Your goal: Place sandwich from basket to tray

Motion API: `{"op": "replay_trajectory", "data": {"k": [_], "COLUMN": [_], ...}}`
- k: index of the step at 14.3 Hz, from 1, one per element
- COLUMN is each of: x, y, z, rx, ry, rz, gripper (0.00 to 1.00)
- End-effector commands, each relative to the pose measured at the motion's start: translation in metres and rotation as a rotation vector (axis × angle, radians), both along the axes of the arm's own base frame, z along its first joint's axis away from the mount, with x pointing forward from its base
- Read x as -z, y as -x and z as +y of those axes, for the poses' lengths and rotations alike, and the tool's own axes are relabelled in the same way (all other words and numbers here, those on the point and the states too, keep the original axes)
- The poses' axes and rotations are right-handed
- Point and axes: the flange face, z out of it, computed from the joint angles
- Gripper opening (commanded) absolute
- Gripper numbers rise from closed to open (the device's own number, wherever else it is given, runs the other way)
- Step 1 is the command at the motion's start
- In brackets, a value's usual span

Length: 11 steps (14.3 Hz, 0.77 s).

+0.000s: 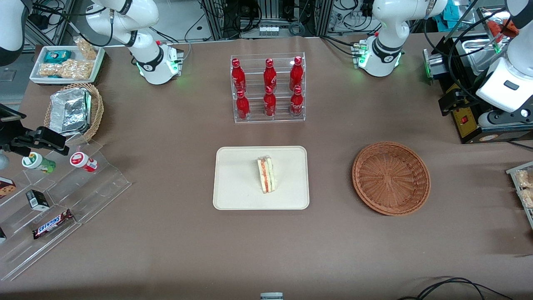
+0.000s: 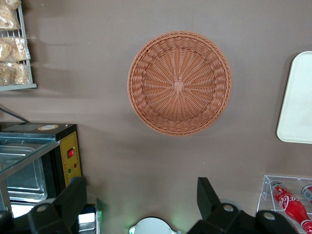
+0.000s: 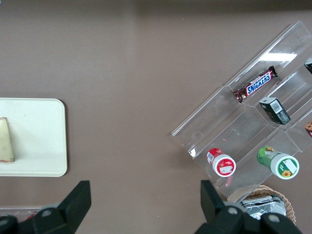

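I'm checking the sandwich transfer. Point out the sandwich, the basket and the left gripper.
sandwich (image 1: 266, 174), front view, its layered cut face.
basket (image 1: 391, 178), front view, woven floor.
left gripper (image 2: 141, 202), left wrist view, midway between open fingers.

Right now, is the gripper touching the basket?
Apart. The left wrist view shows the gripper with open jaws held high above the empty basket, bare table between them; the sandwich lies on the tray.

You see the sandwich (image 1: 267, 174) on the tray (image 1: 233, 183), mid-surface (image 1: 166, 233). The basket (image 1: 391, 178) sits beside it toward the working arm's end, with your claw (image 2: 141, 204) spread wide high above the surface near it.
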Motion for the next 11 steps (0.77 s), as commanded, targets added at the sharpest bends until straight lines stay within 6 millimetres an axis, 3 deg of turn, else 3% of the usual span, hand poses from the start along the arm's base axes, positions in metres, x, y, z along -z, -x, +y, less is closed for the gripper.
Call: {"op": "replay_trajectory", "data": {"k": [1, 11], "x": [-0.008, -0.004], "y": [0.002, -0.001], "z": [0.001, -0.017], "rx": [0.013, 0.045], "ry": [-0.005, 0.012], "rz": [-0.022, -0.018], "gripper": [1.0, 1.0]}}
